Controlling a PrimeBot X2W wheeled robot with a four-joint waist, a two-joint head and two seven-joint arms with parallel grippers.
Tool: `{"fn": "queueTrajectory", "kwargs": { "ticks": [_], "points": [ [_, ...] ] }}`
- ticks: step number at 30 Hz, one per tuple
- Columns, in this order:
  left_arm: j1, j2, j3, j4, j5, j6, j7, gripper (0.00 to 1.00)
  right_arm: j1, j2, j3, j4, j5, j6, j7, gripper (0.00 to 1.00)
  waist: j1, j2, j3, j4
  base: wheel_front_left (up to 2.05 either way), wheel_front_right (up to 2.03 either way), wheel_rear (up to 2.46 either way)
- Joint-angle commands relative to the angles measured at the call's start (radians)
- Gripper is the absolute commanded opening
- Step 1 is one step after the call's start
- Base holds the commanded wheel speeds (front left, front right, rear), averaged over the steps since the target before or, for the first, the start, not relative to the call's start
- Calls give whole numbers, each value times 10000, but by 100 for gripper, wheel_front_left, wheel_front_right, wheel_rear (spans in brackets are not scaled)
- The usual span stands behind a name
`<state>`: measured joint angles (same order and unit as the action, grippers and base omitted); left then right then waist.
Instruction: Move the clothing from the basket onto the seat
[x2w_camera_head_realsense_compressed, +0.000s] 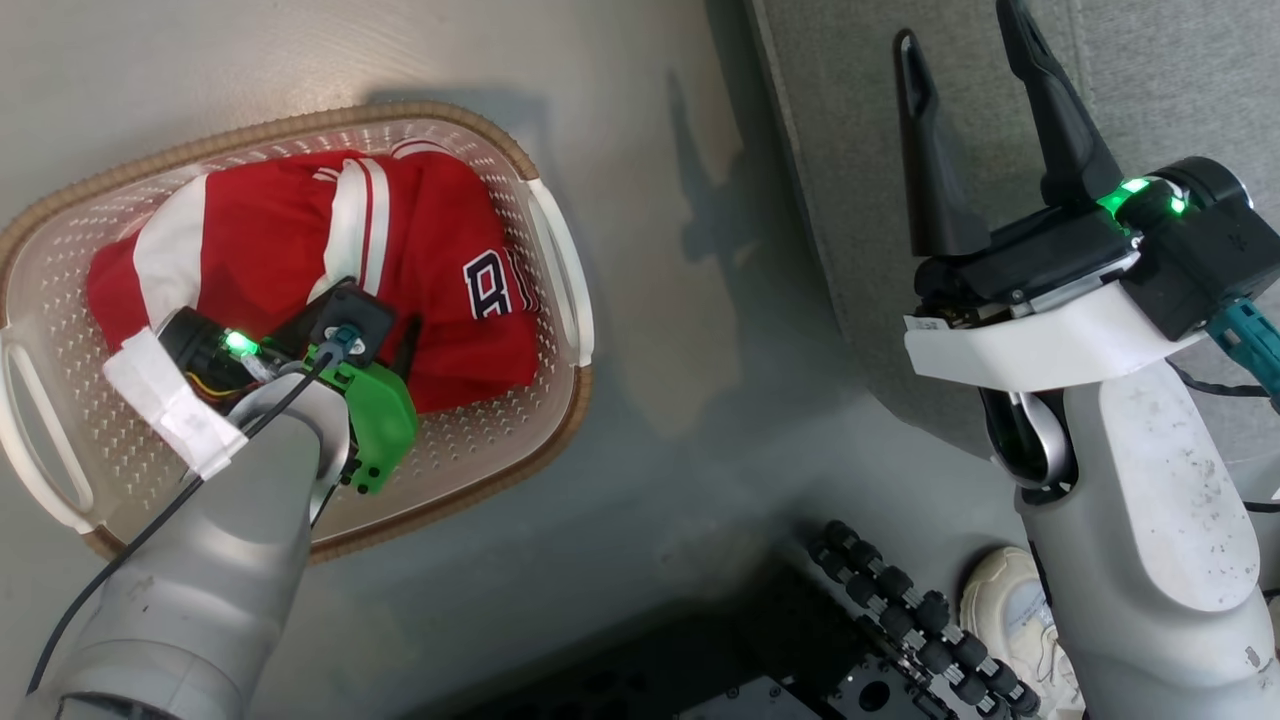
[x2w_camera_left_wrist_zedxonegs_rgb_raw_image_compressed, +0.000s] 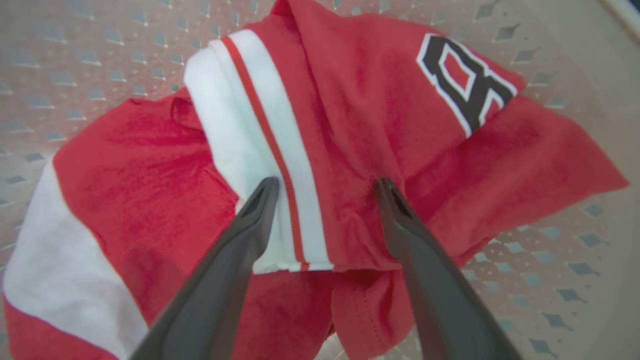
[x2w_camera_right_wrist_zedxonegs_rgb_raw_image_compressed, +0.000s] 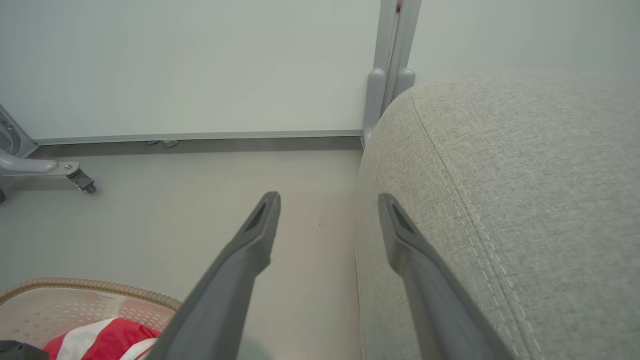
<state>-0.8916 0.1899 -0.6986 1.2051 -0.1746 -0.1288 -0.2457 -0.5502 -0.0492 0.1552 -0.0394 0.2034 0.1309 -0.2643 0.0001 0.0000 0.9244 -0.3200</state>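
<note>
Floor: pale grey floor (x2w_camera_head_realsense_compressed: 680, 300), bounded in the right wrist view by a plain light wall (x2w_camera_right_wrist_zedxonegs_rgb_raw_image_compressed: 200, 65) with a grey upright post (x2w_camera_right_wrist_zedxonegs_rgb_raw_image_compressed: 395, 65) at the seat's far corner.
Basket: cream perforated basket (x2w_camera_head_realsense_compressed: 440, 112) with a brown rim and white side handles, standing on the floor at the robot's left, apart from the seat.
Clothing: red clothing (x2w_camera_head_realsense_compressed: 280, 240) bunched inside the basket; none of it lies on the seat. White trim with a thin red line (x2w_camera_left_wrist_zedxonegs_rgb_raw_image_compressed: 260, 150) and navy-and-white lettering (x2w_camera_left_wrist_zedxonegs_rgb_raw_image_compressed: 465, 85) face upward.
Seat: grey fabric seat (x2w_camera_head_realsense_compressed: 850, 120) with a rounded edge and a stitched seam, at the robot's right; its visible surface is bare.
Left gripper: left gripper (x2w_camera_left_wrist_zedxonegs_rgb_raw_image_compressed: 326, 184) lowered into the basket, fingers spread wide. One tip sits at the white trim, the other at a red fold. A ridge of fabric lies between them, not clamped; whether the tips press in cannot be told.
Right gripper: right gripper (x2w_camera_head_realsense_compressed: 958, 25) raised beside the seat's edge, fingers wide apart, holding nothing.
Foreground: black wheeled base (x2w_camera_head_realsense_compressed: 900, 600) with a pale shoe (x2w_camera_head_realsense_compressed: 1010, 610) just beside it.
</note>
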Motion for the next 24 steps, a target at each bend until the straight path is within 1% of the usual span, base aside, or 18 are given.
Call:
{"fn": "queueTrajectory", "kwargs": {
  "ticks": [1, 12, 17, 20, 22, 23, 24],
  "points": [
    [-258, -91, -132, 85, -120, -24, 73, 100, -157, -22, -11, -39, 56, -3, -4, 100, -1, 0, 186, 65, 0, 0, 0],
    [-936, -127, -1235, 549, -600, -25, 966, 100, -212, -24, -57, -221, -165, -3, -4, 100, -1, 0, 812, 218, 0, 0, 0],
    [-1142, -135, -1909, 703, -323, -25, 1602, 100, -161, -22, -93, -342, -254, -3, -4, 100, -1, 0, 967, 279, 0, 0, 0],
    [-1252, -152, -2119, 763, -236, -25, 2001, 100, -158, -22, -99, -421, -301, -3, -4, 100, -1, 0, 1005, 311, 0, 0, 0],
    [-1327, -187, -2190, 777, -271, -24, 2029, 44, -176, -22, -106, -485, -338, -3, -4, 100, -1, 0, 1017, 333, 0, 0, 0],
    [-1352, -209, -2215, 784, -270, -12, 2013, 0, -190, -22, -108, -512, -359, -3, -4, 100, -1, 0, 1018, 345, 0, 0, 0],
    [-1364, -229, -2235, 789, -270, -7, 2036, 0, -205, -22, -113, -534, -380, -3, -4, 100, -1, 0, 1015, 357, 0, 0, 0]
  ]
}}
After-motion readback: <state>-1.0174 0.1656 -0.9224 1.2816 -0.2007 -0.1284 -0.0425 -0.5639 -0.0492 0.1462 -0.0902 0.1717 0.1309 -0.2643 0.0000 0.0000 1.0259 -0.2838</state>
